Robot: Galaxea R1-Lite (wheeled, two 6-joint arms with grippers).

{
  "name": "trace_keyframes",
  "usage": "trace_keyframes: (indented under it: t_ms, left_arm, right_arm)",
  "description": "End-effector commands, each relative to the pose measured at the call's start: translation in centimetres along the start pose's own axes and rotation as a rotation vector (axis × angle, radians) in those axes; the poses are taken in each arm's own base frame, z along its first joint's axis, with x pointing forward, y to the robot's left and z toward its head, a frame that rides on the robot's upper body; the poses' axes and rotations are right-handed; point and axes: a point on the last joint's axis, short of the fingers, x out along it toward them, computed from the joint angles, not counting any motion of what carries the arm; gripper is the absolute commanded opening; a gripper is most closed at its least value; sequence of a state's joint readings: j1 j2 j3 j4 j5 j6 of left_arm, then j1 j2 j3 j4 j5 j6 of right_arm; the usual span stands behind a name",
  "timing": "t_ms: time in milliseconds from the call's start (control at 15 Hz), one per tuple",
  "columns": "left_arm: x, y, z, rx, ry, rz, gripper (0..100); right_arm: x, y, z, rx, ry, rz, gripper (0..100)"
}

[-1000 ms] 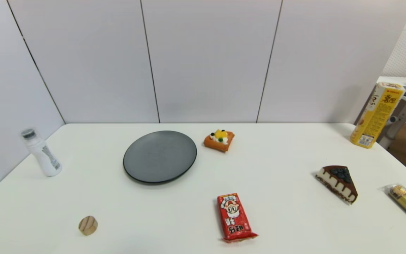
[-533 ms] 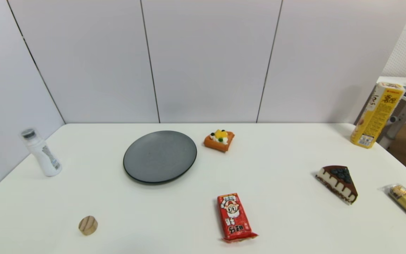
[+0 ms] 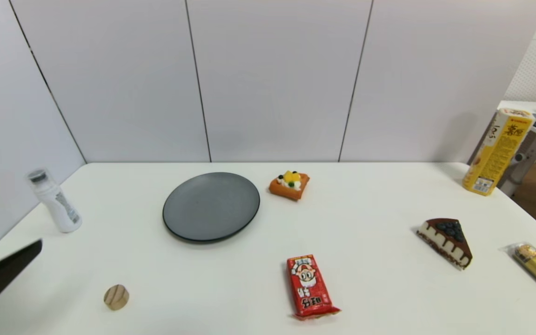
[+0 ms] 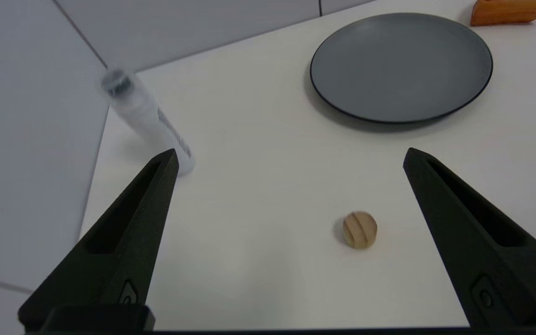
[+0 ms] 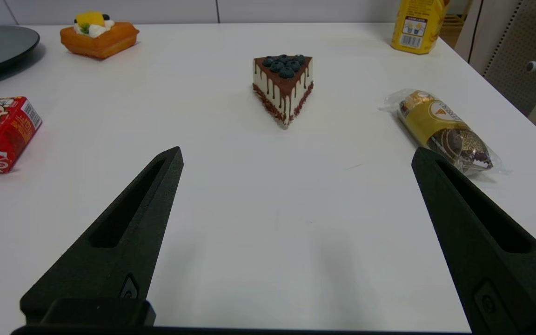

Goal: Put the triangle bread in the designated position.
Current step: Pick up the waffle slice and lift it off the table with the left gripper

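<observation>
The triangle bread (image 3: 289,185) lay flat on the white table (image 3: 370,288), just beside the dark grey plate (image 3: 211,206) on its right side and a little farther back, not touching the rim. It was well apart from both of my grippers. My left gripper (image 4: 290,156) was high over the table, nearer to me than the plate and to its left; in the head view only one black finger (image 3: 3,275) of it showed at the left edge. Its two fingers were spread wide and held nothing. Between them, on the table, I saw the small wooden disc (image 4: 360,229), which sat in front of the plate and to its left, and the fingers did not touch it. The white bottle (image 3: 54,201) stood to the left of the plate, leaning a little. My right gripper (image 5: 296,154) was also spread wide and empty, over bare table far to the right of the plate. Beyond it lay the chocolate cake wedge (image 5: 283,87), and to the right of that cake the wrapped yellow snack (image 5: 445,132). The red packet (image 3: 308,286) lay in front of the plate and to its right. The tall yellow box (image 3: 497,150) stood at the back right corner, far from the plate.
</observation>
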State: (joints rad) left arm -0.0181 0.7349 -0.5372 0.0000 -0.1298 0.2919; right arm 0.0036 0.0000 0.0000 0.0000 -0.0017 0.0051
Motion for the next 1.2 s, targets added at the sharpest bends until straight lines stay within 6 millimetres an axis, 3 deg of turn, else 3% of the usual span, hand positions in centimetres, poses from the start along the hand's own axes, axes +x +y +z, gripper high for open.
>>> trace_keyframes:
  t_ms: [67, 267, 467, 667, 933, 1200]
  left_arm:
    - [21.3, -1.3, 11.1, 0.258, -0.026, -0.398, 100]
    - [27.5, -6.2, 11.9, 0.254, -0.033, -0.515, 100]
    - [30.8, -10.2, 11.0, 0.195, 0.009, -0.59, 100]
    - [34.1, -12.4, 9.8, 0.179, 0.04, -0.598, 100]
    - [37.4, -14.3, 8.8, 0.197, 0.069, -0.494, 100]
    - [38.3, -17.2, 7.6, 0.181, 0.117, -0.545, 100]
  right_arm:
    - [0.0, 0.0, 0.0, 0.001, 0.003, 0.001, 100]
    - [0.0, 0.0, 0.0, -0.002, 0.003, 0.001, 100]
    - [0.0, 0.0, 0.0, 0.001, 0.003, 0.0, 100]
    - [0.0, 0.0, 0.0, -0.002, 0.003, 0.0, 100]
    - [0.0, 0.0, 0.0, -0.002, 0.003, 0.0, 100]
    - [0.0, 0.0, 0.0, -0.002, 0.003, 0.0, 100]
